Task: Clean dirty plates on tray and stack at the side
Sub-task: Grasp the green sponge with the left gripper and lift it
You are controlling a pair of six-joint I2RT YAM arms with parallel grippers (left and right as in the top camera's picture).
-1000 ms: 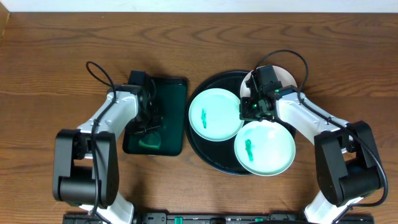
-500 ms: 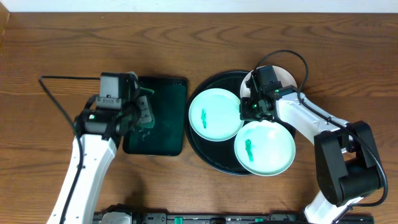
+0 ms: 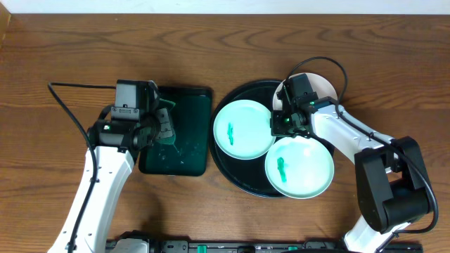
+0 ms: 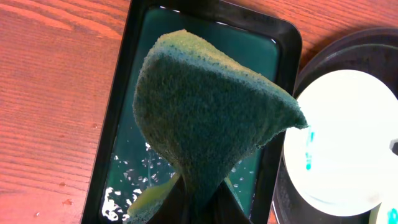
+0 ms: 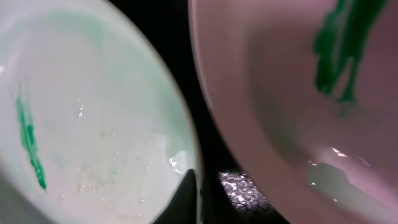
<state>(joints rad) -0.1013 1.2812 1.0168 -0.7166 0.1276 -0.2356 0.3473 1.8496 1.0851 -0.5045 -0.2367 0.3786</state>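
- Here, large round black glossy tray (image 3: 235, 176), low-rimmed, on a brown wooden table (image 3: 70, 42).
- First small round pale-mint plate (image 3: 244, 128), green smear at centre: on the tray's left half.
- Second pale-mint plate (image 3: 299, 169), green smear: on the tray's near right, overhanging its rim.
- Third plate (image 3: 323, 88), whiter: at the tray's far right edge, partly under the right arm.
- Right gripper (image 3: 280, 128): jaws pressed together, tip low over the tray, between the two smeared plates.
- Left gripper (image 3: 164, 130): left of the tray, jaws pinching a dark green sponge (image 4: 211, 118), which hangs over a rectangular dark green tray (image 3: 190, 112) wet with droplets.
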